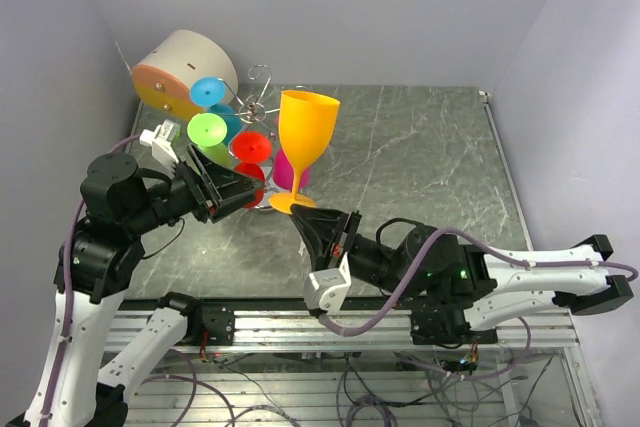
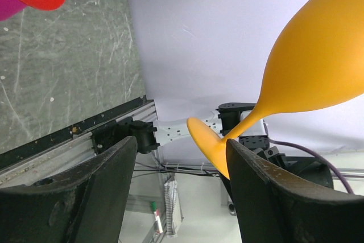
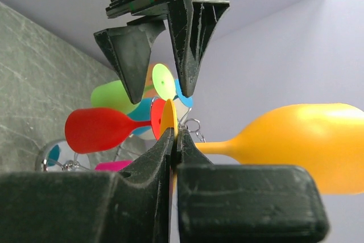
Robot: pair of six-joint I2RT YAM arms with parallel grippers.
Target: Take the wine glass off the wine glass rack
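Orange wine glass (image 1: 305,137) stands upright, clear of the wine glass rack (image 1: 258,87) near the table's (image 1: 430,147) far-left corner, its foot pinched by the right gripper (image 1: 303,215), with the left gripper (image 1: 245,192) spread beside it; removal looks nearly done, and the next move brings the glass's foot to the open left gripper.

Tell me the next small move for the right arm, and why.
Probably move the right gripper a little left, toward the open left gripper, keeping the orange wine glass upright. Its jaws are shut on the glass's foot, the left gripper stands open beside it, and other glasses hang close by.
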